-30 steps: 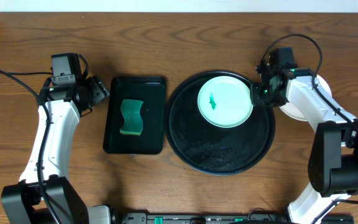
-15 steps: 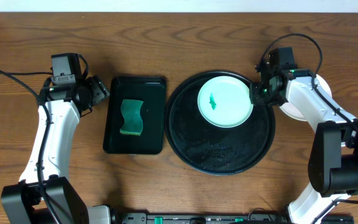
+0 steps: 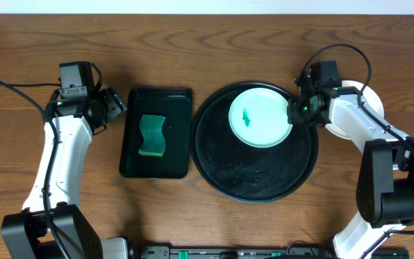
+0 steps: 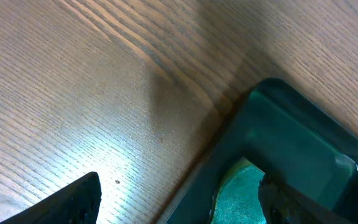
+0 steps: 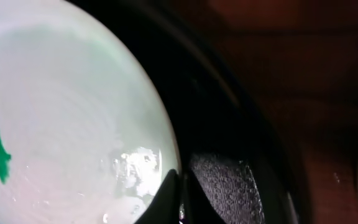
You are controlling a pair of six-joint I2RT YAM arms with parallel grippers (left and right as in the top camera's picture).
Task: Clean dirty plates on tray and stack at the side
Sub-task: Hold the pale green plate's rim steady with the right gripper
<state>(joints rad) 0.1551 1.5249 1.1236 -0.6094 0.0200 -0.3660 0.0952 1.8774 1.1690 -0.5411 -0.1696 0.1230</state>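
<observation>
Right gripper: clamped shut on right rim of plate, in upper half of round tray. Plate lying toward frame left from that grip. Left gripper: spread wide, well apart, beside sponge tray.

Green-smeared mint plate, glossy black tray

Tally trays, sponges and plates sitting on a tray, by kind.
trays: 2 (round tray, rectangular tray)
sponge: 1
plate, on the round tray: 1
total: 4
</observation>
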